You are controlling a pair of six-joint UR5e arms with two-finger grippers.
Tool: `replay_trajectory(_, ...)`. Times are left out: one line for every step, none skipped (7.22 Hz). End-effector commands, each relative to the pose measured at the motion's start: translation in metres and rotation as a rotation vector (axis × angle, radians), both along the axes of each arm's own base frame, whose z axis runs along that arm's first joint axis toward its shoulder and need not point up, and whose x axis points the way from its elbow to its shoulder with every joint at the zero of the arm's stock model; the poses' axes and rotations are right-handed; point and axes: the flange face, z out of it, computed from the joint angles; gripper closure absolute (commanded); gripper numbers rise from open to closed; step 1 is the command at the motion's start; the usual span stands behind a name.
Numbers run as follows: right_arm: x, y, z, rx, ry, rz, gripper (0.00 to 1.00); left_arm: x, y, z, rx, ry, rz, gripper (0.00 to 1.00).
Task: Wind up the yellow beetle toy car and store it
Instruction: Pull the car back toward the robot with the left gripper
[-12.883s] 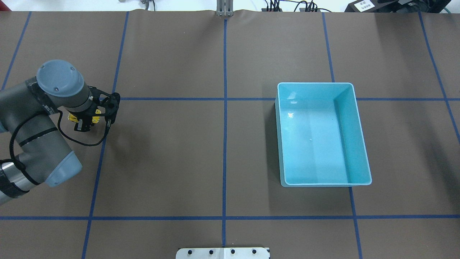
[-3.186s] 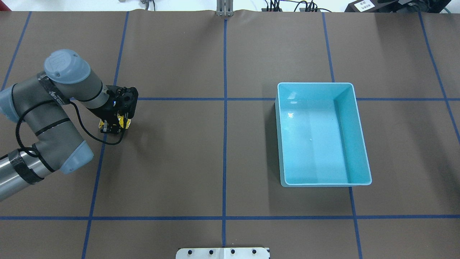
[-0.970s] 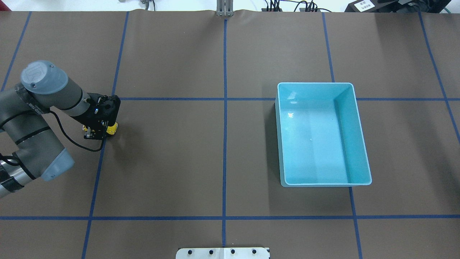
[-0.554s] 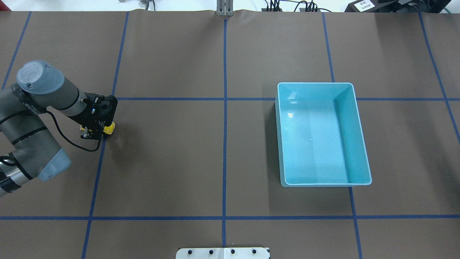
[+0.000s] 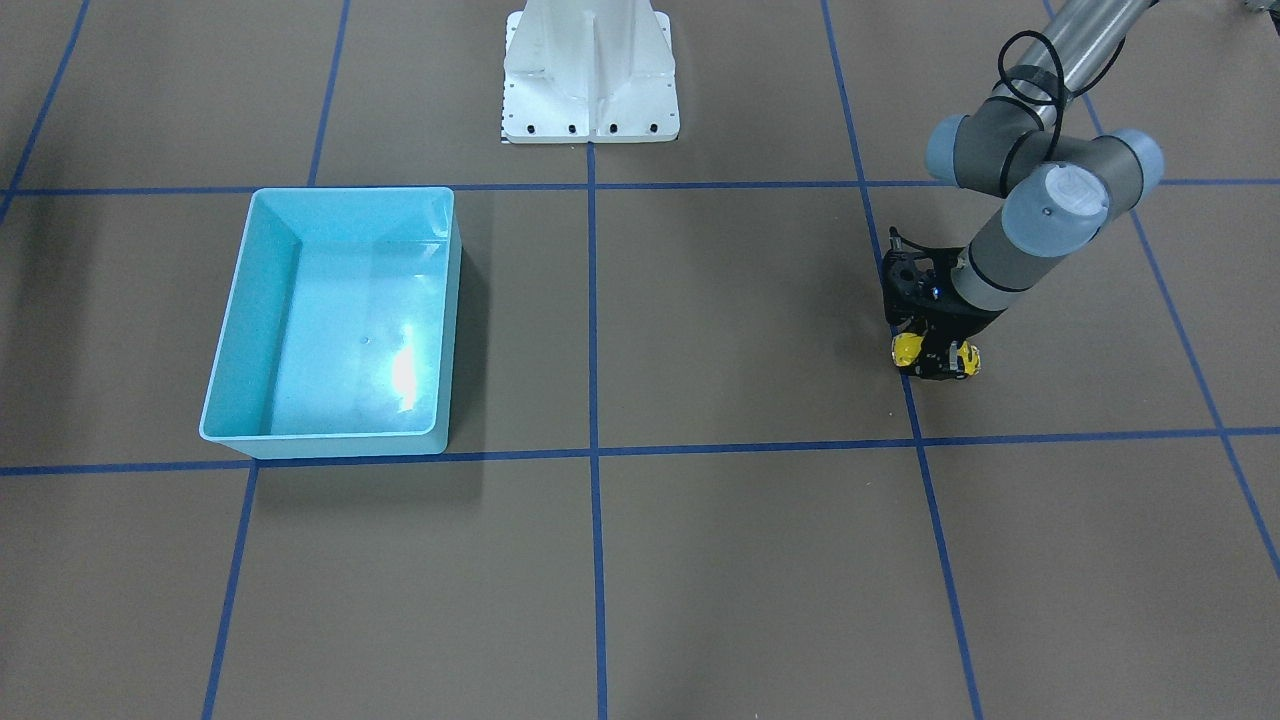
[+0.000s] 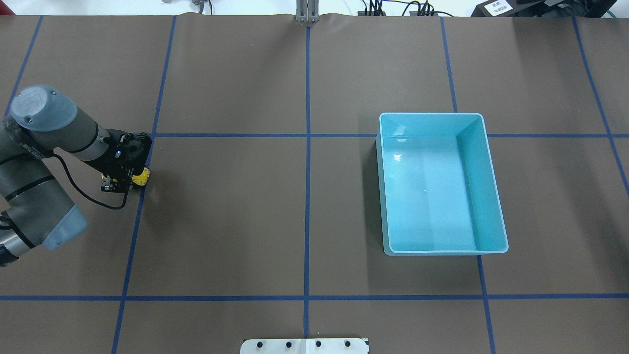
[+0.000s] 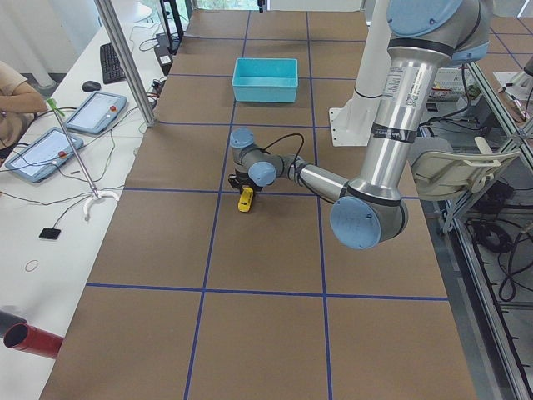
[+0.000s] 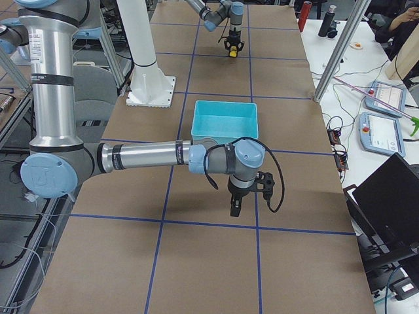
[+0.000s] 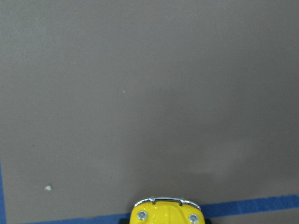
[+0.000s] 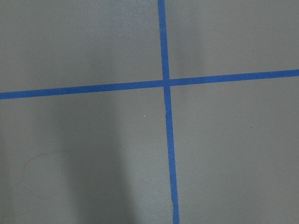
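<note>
The yellow beetle toy car sits low at the brown table on the robot's left side, and my left gripper is shut on it from above. From across the table, yellow shows on both sides of the black fingers, at the car. The left wrist view holds only the car's nose with its silver bumper, on a blue tape line. My right gripper hangs over the table beyond the bin; it is open.
An empty light-blue bin stands on the robot's right half, far from the car, and shows as the bin from the front. Blue tape lines grid the brown table. The white robot base stands at the near edge.
My left gripper has slid the car leftward along the table over the last second, after an earlier shift to the right. The bin has stayed put.
</note>
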Motion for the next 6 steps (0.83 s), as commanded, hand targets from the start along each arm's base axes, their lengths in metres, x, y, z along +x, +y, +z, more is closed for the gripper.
replay_trajectory(0.0, 0.0, -0.001, 0.001, 0.0, 0.0, 0.0, -0.006, -0.001, 0.003, -0.001, 0.008, 0.001, 1.0)
replay_trajectory(0.0, 0.0, -0.001, 0.001, 0.0, 0.0, 0.0, -0.011, 0.001, 0.009, -0.002, 0.009, 0.009, 1.0)
replay_trajectory(0.0, 0.0, -0.001, 0.001, 0.0, 0.0, 0.0, -0.013, 0.0, 0.01, 0.001, 0.009, 0.013, 1.0)
replay_trajectory(0.0, 0.0, -0.001, 0.001, 0.0, 0.0, 0.0, -0.016, 0.001, 0.013, 0.007, 0.009, 0.019, 1.0)
replay_trajectory(0.0, 0.0, -0.001, 0.001, 0.0, 0.0, 0.0, -0.018, 0.002, 0.017, 0.01, 0.005, 0.026, 1.0)
replay_trajectory(0.0, 0.0, -0.001, 0.001, 0.0, 0.0, 0.0, -0.019, 0.002, 0.018, 0.008, 0.005, 0.025, 1.0)
